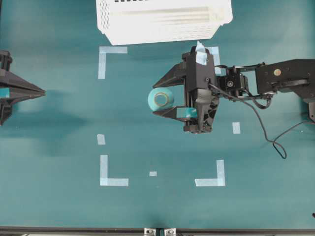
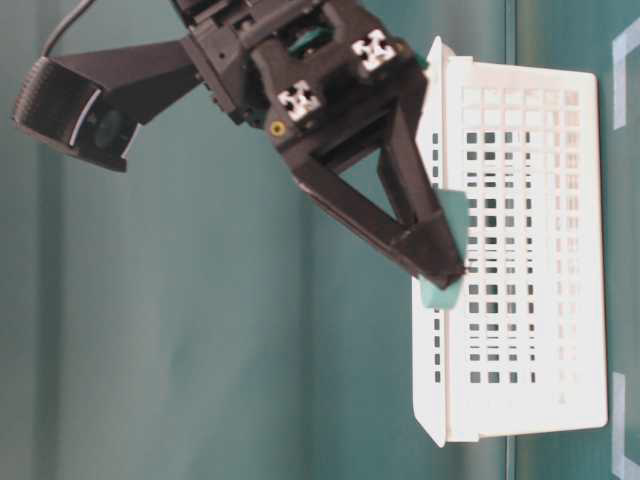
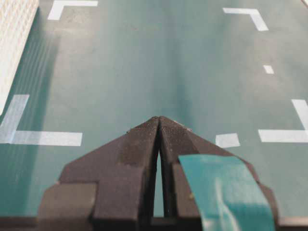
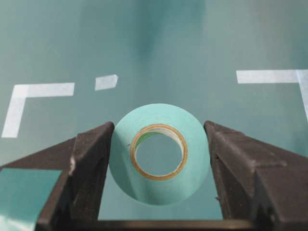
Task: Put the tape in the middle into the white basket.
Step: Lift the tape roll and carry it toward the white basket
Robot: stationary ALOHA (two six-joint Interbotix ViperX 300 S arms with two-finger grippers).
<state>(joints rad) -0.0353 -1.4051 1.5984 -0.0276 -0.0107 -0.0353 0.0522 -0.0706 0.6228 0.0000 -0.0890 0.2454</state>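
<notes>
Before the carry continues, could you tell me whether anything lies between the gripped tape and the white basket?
Nothing visible does: the right gripper holds the tape, and only flat corner marks lie before the white basket.

Overhead: straight down on the teal table. Table-level: sideways, close, facing the white basket (shared with overhead). Wrist views: low along each gripper, over the same corner marks.
</notes>
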